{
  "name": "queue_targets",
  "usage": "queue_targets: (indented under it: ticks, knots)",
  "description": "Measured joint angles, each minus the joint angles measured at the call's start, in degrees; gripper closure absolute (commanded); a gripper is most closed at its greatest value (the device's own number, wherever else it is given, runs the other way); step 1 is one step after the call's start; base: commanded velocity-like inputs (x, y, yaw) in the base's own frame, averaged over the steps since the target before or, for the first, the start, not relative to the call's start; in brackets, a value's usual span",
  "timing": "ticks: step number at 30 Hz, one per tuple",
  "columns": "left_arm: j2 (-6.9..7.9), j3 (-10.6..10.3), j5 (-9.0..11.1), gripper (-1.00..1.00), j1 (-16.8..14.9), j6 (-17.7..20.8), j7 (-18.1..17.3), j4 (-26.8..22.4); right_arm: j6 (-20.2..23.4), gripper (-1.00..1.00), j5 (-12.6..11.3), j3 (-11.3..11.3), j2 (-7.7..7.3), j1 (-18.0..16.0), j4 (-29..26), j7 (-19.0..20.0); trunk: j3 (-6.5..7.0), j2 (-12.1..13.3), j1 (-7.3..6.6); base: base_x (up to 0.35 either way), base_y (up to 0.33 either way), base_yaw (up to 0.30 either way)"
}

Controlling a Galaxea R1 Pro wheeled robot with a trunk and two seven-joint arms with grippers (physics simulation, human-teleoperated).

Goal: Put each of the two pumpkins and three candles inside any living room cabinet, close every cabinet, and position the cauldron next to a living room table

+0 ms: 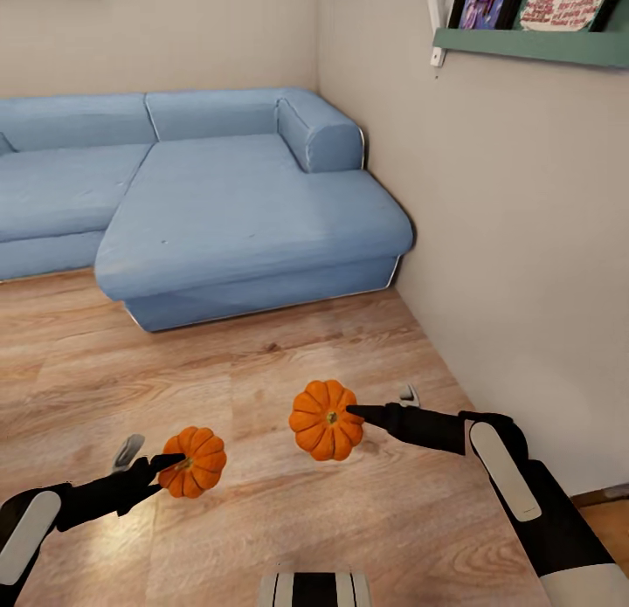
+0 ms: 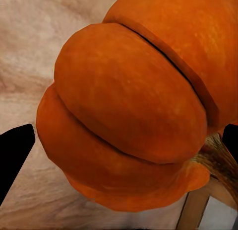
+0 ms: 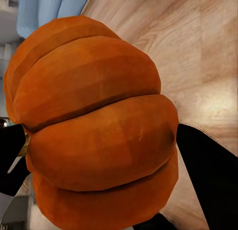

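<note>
Two ribbed orange pumpkins hang above the wooden floor in the head view. My left gripper (image 1: 166, 461) is shut on the smaller-looking pumpkin (image 1: 196, 462) at the lower left. My right gripper (image 1: 360, 411) is shut on the other pumpkin (image 1: 325, 420), slightly higher and to the right. Up close, the left wrist view has its pumpkin (image 2: 134, 106) between dark fingers (image 2: 15, 150). In the right wrist view the other pumpkin (image 3: 94, 125) sits between black fingers (image 3: 208, 175). The candles, the cabinet, the table and the cauldron are out of view.
A blue corner sofa (image 1: 218, 205) stands ahead, its chaise reaching toward me. A pale wall (image 1: 524, 240) runs along the right, with a green shelf (image 1: 533, 44) holding pictures high up. Light wood floor (image 1: 262, 362) lies between me and the sofa.
</note>
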Motion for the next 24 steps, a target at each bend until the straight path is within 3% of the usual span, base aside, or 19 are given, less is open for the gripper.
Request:
queue_targets:
  ticks: [13, 24]
  knots:
    - [-0.06, 0.1, 0.4, 1.0, 0.0, 0.0, 0.0, 0.1, -0.1, 1.0, -0.2, -0.2, 0.02, 0.0, 0.1, 0.4, 3.27, 0.2, -0.33, -0.313, 0.0, 0.022]
    - [-0.05, 0.0, 0.2, 1.0, 0.0, -0.1, 0.0, 0.1, -0.2, 1.0, 0.2, -0.3, -0.02, 0.0, 0.8, 0.5, 5.24, 0.3, -0.61, -0.311, 0.0, 0.087]
